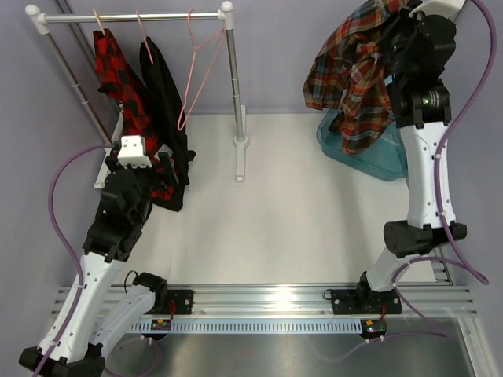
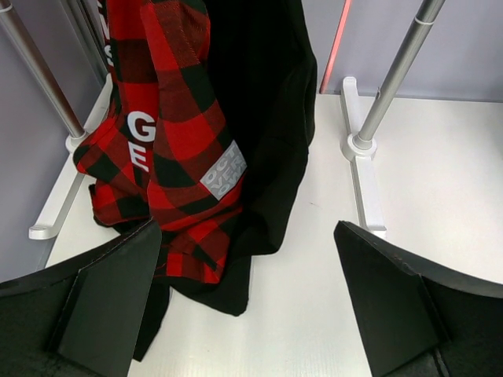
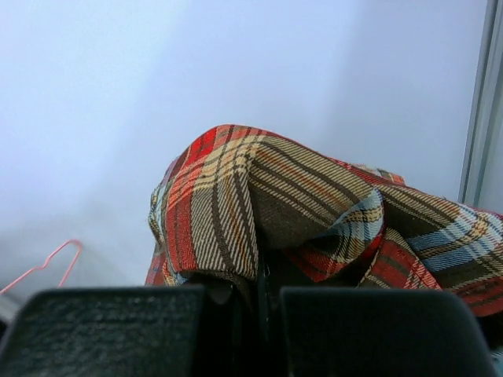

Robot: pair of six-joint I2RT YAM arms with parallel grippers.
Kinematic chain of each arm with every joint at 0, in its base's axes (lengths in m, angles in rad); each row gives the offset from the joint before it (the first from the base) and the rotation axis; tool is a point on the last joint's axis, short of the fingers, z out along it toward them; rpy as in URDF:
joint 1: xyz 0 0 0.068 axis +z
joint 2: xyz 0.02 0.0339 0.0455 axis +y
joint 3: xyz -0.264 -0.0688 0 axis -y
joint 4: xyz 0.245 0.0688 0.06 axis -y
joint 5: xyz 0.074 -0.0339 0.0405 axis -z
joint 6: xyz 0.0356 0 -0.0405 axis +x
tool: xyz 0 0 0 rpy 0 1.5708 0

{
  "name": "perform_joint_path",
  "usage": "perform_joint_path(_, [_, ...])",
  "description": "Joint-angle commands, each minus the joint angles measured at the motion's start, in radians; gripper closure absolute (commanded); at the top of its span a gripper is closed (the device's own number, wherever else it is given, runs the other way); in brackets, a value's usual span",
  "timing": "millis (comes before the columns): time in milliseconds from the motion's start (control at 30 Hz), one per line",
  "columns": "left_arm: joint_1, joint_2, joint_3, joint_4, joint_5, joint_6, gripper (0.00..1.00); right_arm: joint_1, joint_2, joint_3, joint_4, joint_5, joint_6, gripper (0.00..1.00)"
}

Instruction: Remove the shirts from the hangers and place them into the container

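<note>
Right hand (image 3: 259,310) clenched on tartan shirt (image 3: 267,204) | left hand (image 2: 247,271) released | only top view shows container (image 1: 379,163)

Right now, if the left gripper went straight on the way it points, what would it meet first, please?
Most likely the black shirt, straight ahead of the open left gripper; the red-and-black check shirt beside it looks about as near.

Overhead, wrist close-ups; tartan shirt (image 1: 354,78) shared
</note>
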Motion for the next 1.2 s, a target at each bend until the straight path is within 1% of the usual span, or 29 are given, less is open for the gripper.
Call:
perform_joint_path(0, [0.006, 0.005, -0.005, 0.069, 0.013, -0.005, 0.01, -0.047, 0.082, 0.095, 0.189, -0.063, -0.069, 1.00])
perform_joint_path(33, [0.006, 0.007, -0.005, 0.070, 0.016, -0.007, 0.01, -0.060, 0.134, 0.159, 0.185, -0.063, -0.064, 1.00])
perform_joint_path(100, [0.006, 0.008, -0.005, 0.069, 0.019, -0.007, 0.01, -0.090, 0.181, 0.216, 0.163, -0.067, -0.061, 1.00])
perform_joint_path(167, [0.006, 0.007, -0.004, 0.070, 0.022, -0.007, 0.01, -0.103, 0.204, 0.212, 0.195, -0.063, -0.078, 1.00])
perform_joint_path(267, [0.006, 0.007, -0.005, 0.069, 0.025, -0.010, 0.01, -0.129, 0.195, 0.109, 0.257, -0.077, -0.098, 1.00])
perform_joint_path(367, [0.007, 0.010, -0.005, 0.069, 0.028, -0.011, 0.01, -0.181, 0.172, -0.003, 0.306, -0.095, -0.086, 1.00])
perform_joint_path(400, [0.007, 0.011, -0.005, 0.069, 0.030, -0.013, 0.01, -0.191, 0.167, -0.065, 0.323, -0.103, -0.075, 1.00])
perform_joint_path(500, [0.007, 0.011, -0.005, 0.069, 0.033, -0.015, 0.01, -0.244, 0.129, -0.145, 0.369, -0.127, -0.046, 1.00])
perform_joint_path(633, [0.007, 0.013, -0.007, 0.069, 0.031, -0.013, 0.01, -0.314, 0.065, -0.296, 0.407, -0.199, 0.005, 1.00])
perform_joint_path(667, [0.006, 0.013, -0.005, 0.069, 0.031, -0.013, 0.01, -0.340, 0.051, -0.320, 0.456, -0.218, 0.013, 1.00])
perform_joint_path(767, [0.007, 0.016, -0.007, 0.069, 0.031, -0.015, 0.01, -0.382, -0.003, -0.417, 0.510, -0.245, 0.045, 1.00])
perform_joint_path(800, [0.007, 0.017, -0.008, 0.069, 0.031, -0.015, 0.01, -0.394, -0.018, -0.467, 0.528, -0.277, 0.055, 1.00])
perform_joint_path(1000, [0.007, 0.020, -0.007, 0.069, 0.030, -0.015, 0.01, -0.458, -0.121, -0.558, 0.596, -0.379, 0.108, 1.00])
perform_joint_path(1167, [0.007, 0.025, -0.010, 0.069, 0.025, -0.015, 0.01, -0.480, -0.172, -0.610, 0.651, -0.383, 0.125, 1.00])
